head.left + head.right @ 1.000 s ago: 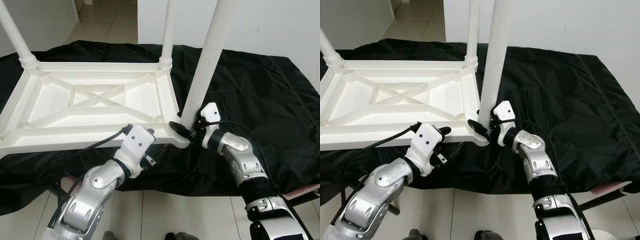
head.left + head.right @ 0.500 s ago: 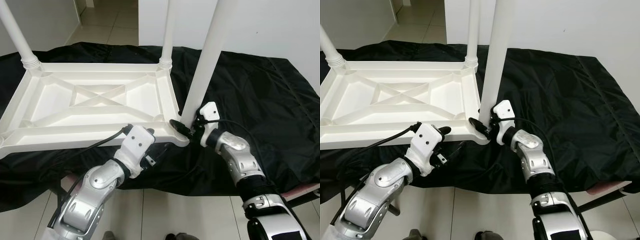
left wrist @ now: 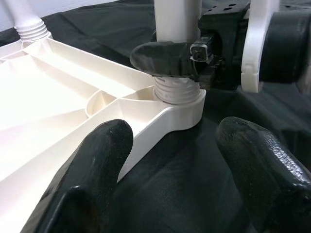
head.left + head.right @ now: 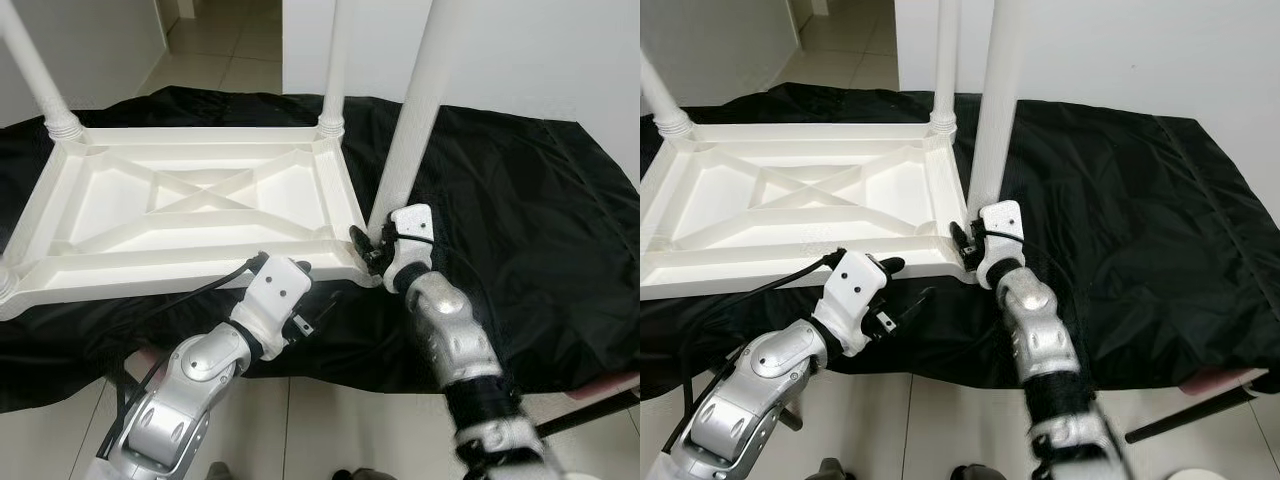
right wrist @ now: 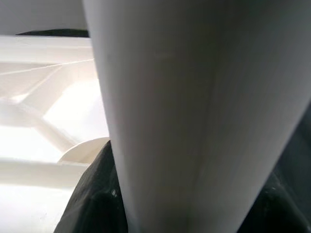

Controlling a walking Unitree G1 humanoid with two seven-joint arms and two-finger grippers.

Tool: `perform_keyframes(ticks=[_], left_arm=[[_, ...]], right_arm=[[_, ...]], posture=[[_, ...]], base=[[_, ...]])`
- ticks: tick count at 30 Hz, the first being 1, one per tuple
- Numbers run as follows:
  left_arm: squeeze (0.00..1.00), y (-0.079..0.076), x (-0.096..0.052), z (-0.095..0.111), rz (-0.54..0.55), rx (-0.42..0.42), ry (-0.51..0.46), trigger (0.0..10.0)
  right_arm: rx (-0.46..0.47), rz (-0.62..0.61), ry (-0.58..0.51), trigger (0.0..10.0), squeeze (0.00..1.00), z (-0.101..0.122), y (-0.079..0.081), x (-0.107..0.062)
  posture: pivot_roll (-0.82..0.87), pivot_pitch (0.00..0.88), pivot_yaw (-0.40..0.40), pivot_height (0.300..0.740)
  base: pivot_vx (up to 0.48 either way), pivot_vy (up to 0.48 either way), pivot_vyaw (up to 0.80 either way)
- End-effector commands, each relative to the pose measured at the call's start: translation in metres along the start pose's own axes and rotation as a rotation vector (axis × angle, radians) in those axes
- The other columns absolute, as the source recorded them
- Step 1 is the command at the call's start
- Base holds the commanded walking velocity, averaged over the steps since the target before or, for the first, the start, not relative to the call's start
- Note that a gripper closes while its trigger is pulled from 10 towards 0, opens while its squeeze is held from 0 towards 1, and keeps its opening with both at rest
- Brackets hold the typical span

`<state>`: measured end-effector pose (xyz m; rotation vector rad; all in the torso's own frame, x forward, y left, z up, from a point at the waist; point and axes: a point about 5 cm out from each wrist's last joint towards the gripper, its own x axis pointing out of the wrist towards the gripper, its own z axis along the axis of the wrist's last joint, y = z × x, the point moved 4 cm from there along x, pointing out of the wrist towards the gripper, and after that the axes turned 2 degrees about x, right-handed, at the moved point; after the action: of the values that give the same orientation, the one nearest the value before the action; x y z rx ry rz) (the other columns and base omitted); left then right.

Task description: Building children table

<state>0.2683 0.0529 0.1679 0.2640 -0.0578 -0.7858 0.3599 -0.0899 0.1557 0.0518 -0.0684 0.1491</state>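
Left eye view: you're looking down at a white plastic table top (image 4: 190, 215) lying upside down on a black cloth (image 4: 520, 200). Its underside is facing up, w/ crossed ribs showing. White legs are standing up from three corners: a far-left leg (image 4: 35, 70), a far-right leg (image 4: 335, 70), and a near-right leg (image 4: 410, 130) closest to you. Your right gripper (image 4: 375, 250) is sitting at the base of that near-right leg, black fingers clamping around it just above the corner socket. Your left gripper (image 4: 300, 300) is hovering just below the table top's near edge, next to the same corner, not touching it.

Right eye view: same scene. The right gripper (image 4: 965, 248) is pressing against the near-right leg where it's meeting the table top. The left gripper (image 4: 902, 295) is sitting apart from the edge, one finger pointing toward the corner.

Left wrist view: the left gripper's two fingers (image 3: 97, 170) are spread wide apart, holding nothing. Between them you're seeing the corner socket (image 3: 177, 104) w/ the leg's ribbed base seated in it, and a black finger (image 3: 160, 59) of the right gripper wrapping the leg just above.

Right wrist view: the near-right leg (image 5: 194, 111) is sitting right up against the lens, w/ the table top's ribs (image 5: 39, 107) behind it.
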Motion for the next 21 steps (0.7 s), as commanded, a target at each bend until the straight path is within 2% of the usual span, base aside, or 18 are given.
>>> perform_keyframes(ticks=[1, 2, 4, 8, 9, 11, 12, 17, 21], left_arm=[[0.0, -0.004, 0.001, -0.002, -0.023, 0.0, 0.005, 10.0], [0.0, -0.004, 0.001, -0.002, -0.023, 0.0, 0.005, 10.0], [0.0, -0.004, 0.001, -0.002, -0.022, -0.002, 0.005, 10.0], [0.0, -0.004, 0.001, -0.002, -0.022, -0.003, 0.004, 10.0], [0.0, -0.004, 0.002, -0.002, -0.021, -0.005, 0.003, 10.0], [0.0, -0.004, 0.002, -0.002, -0.02, -0.006, 0.003, 10.0], [0.0, -0.003, 0.002, -0.001, -0.018, -0.007, 0.001, 10.0], [0.0, -0.002, 0.003, 0.0, -0.012, -0.008, -0.005, 10.0], [0.0, -0.001, 0.004, 0.0, -0.008, -0.007, -0.006, 10.0]], right_arm=[[0.008, -0.086, 0.08, 10.0, 0.0, -0.019, -0.003, -0.007], [0.008, -0.086, 0.08, 10.0, 0.0, -0.019, -0.003, -0.007], [0.017, -0.063, 0.089, 10.0, 0.0, -0.018, 0.008, -0.009], [0.019, -0.063, 0.083, 10.0, 0.0, -0.016, 0.008, -0.009], [0.025, -0.046, 0.053, 10.0, 0.11, -0.009, 0.008, -0.009], [0.026, -0.046, 0.044, 10.0, 0.11, -0.006, 0.009, -0.01], [0.038, -0.037, 0.029, 10.0, 1.0, -0.003, 0.009, -0.011], [0.06, 0.006, -0.006, 10.0, 1.0, 0.004, 0.006, -0.01], [0.008, 0.05, -0.041, 10.0, 1.0, 0.008, -0.013, -0.005]], posture=[[0.0, 0.092, -0.047, 0.74], [0.0, 0.092, -0.047, 0.74], [0.0, 0.095, -0.046, 0.74], [0.0, 0.098, -0.047, 0.74], [0.0, 0.102, -0.049, 0.74], [0.0, 0.102, -0.049, 0.74], [0.0, 0.103, -0.05, 0.74], [-0.01, 0.106, -0.051, 0.74], [-0.01, 0.108, -0.05, 0.74]], base=[[0.0, 0.0, 0.0], [0.0, 0.0, 0.0], [0.0, 0.0, 0.0], [0.0, 0.0, 0.0], [0.0, 0.0, 0.0], [0.0, 0.0, 0.0], [0.0, 0.0, 0.0], [0.0, 0.0, 0.0], [0.0, 0.0, 0.0]])
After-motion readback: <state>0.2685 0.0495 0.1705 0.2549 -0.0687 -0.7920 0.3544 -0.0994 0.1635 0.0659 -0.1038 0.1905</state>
